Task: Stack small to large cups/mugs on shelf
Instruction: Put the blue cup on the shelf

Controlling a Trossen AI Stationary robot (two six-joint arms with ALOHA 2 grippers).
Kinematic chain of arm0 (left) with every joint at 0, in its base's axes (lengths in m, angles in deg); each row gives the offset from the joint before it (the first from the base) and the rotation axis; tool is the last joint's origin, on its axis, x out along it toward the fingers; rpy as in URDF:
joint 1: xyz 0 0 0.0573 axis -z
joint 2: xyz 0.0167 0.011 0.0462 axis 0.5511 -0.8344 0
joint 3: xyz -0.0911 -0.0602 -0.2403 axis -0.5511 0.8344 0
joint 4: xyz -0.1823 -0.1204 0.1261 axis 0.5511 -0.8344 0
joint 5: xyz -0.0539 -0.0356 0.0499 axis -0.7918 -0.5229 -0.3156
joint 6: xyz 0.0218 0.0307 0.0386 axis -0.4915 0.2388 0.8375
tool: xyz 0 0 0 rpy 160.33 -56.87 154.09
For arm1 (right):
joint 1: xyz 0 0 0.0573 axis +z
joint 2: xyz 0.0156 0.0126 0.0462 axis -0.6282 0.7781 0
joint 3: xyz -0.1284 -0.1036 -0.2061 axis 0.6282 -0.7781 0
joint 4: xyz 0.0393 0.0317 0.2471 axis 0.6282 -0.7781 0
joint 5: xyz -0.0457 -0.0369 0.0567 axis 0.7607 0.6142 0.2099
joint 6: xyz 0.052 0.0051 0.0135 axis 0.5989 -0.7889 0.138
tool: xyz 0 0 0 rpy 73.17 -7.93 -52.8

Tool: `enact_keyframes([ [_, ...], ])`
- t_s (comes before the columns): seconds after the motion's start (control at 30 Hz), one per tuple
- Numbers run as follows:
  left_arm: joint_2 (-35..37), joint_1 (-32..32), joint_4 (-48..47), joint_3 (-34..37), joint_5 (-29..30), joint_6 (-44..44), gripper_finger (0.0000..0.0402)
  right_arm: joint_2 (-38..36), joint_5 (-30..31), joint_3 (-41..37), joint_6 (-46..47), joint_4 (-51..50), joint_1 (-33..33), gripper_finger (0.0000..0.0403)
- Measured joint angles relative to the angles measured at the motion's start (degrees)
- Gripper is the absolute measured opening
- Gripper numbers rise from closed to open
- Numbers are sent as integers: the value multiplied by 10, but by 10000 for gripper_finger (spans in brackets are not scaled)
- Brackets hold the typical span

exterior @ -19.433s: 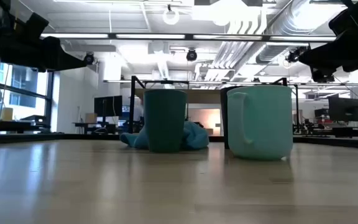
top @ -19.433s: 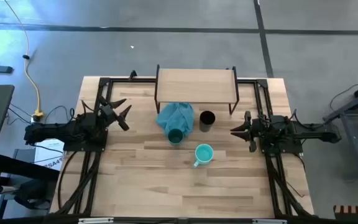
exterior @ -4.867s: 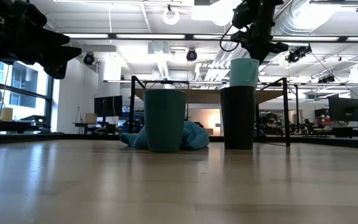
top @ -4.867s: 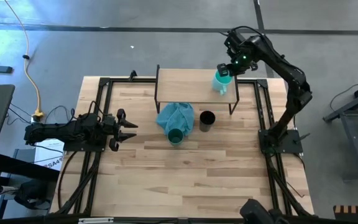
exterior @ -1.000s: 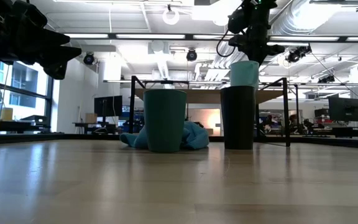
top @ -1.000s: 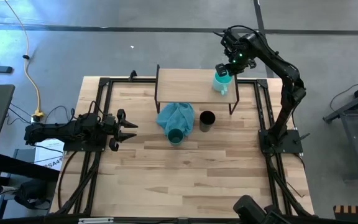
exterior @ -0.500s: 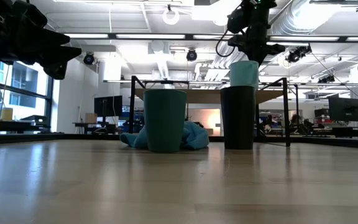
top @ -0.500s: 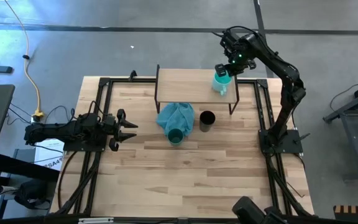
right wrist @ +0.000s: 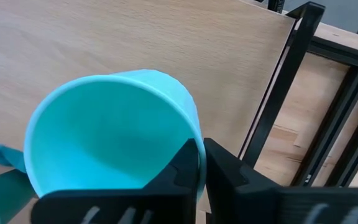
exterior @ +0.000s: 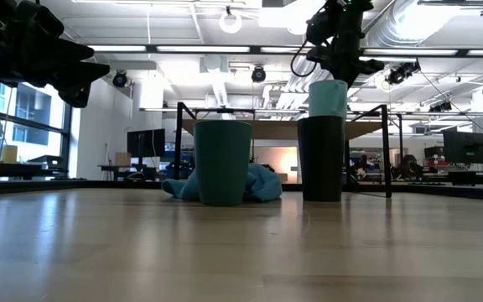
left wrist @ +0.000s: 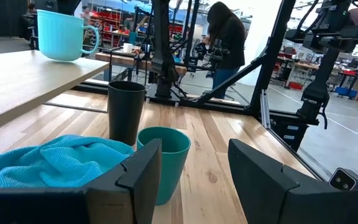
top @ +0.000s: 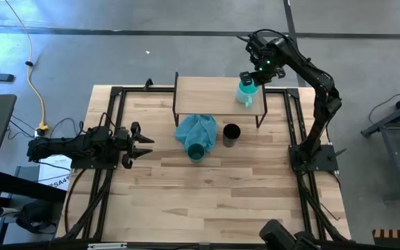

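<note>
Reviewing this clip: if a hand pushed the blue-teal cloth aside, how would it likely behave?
The cloth lies crumpled in soft folds, so it would probably bunch and drag, not slide as one piece. It touches the dark teal cup, so a push might nudge or tip that cup.

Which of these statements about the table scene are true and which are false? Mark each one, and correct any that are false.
1. The light turquoise mug stands on the shelf. True.
2. The black cup is on the shelf. False: it stands on the tabletop in front of the shelf.
3. The right gripper is at the mug on the shelf. True.
4. The dark teal-green cup lies on its side. False: it stands upright by the blue-teal cloth.
5. The left gripper holds the cloth. False: it is open and empty, low at the table's left side.
</note>
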Motion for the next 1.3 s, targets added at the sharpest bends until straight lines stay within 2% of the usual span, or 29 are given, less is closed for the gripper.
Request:
enact_keyframes([
  [0.2,0,0,0,0,0,0,175,0,0,0,-1,1,0,22],
  [0.73,0,0,0,0,0,1,175,0,4,0,-6,8,0,24],
  [1.07,0,0,0,0,0,1,175,0,4,0,-7,8,0,61],
  [1.3,0,0,0,0,0,0,175,0,4,0,-10,8,0,65],
])
